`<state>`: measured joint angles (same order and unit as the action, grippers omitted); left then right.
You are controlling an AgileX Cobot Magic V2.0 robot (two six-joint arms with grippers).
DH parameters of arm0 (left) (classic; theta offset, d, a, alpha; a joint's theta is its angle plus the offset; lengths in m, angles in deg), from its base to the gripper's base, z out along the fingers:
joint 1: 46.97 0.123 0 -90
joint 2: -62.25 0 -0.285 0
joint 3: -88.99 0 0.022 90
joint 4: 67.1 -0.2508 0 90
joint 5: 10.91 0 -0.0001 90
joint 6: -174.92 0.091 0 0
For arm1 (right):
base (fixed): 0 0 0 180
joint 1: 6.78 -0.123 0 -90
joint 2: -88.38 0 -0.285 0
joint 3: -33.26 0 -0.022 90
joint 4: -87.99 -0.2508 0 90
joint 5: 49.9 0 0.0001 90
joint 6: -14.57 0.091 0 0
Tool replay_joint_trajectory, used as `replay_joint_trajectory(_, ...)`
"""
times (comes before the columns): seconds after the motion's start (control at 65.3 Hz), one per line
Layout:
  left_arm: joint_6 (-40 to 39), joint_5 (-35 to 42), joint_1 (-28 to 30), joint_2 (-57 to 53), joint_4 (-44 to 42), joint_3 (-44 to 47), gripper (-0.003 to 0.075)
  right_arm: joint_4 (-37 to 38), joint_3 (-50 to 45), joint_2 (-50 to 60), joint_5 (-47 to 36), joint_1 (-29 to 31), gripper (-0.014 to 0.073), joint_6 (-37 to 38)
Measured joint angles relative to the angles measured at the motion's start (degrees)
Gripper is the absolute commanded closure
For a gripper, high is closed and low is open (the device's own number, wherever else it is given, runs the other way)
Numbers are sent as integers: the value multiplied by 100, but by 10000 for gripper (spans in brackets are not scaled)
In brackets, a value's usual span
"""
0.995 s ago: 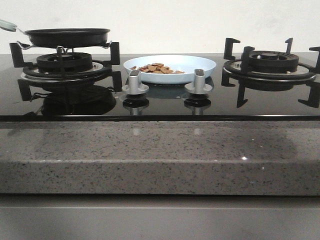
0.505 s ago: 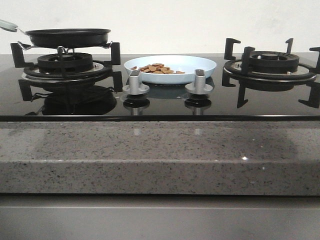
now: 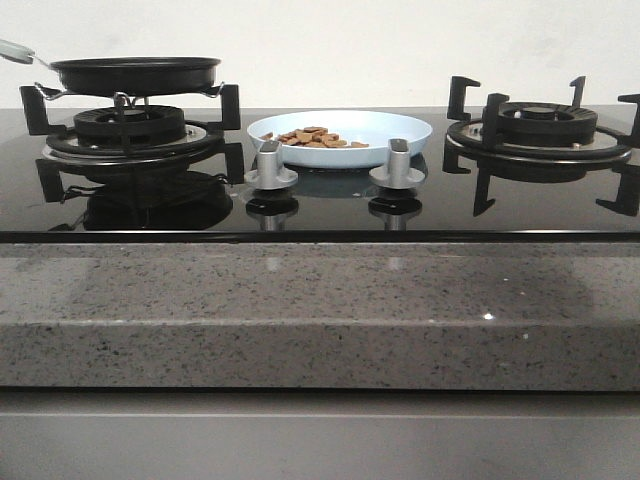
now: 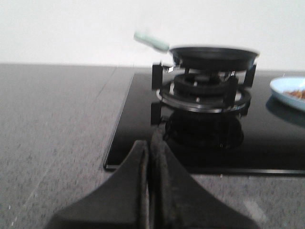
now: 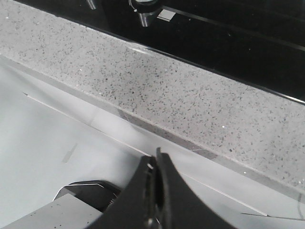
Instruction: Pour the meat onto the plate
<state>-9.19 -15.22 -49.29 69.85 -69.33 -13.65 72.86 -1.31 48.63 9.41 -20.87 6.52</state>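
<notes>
Meat (image 3: 312,137) on plate (image 3: 400,127), end effectors apart

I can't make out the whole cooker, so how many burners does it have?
2. The left burner sits under the frying pan; the right burner is bare. The plate with meat lies between them. None seem hidden.

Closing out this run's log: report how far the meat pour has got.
Done, by the look of it: the meat lies on the pale-blue plate, and the black frying pan sits back on the left burner. Nothing in hand: left gripper and right gripper are shut, empty. Nothing visibly left.
</notes>
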Motion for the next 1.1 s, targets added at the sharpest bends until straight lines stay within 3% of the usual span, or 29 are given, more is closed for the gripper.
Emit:
replay_joint_trajectory(0.276, 0, 680, 11, 0, 20, 0, 741, 0, 0, 0, 0, 0, 662, 0)
replay_joint_trajectory(0.536, 0, 868, 304, 0, 43, 0, 741, 0, 0, 0, 0, 0, 662, 0)
replay_joint_trajectory(1.103, -9, 887, 309, 0, 68, 0, 741, 0, 0, 0, 0, 0, 662, 0)
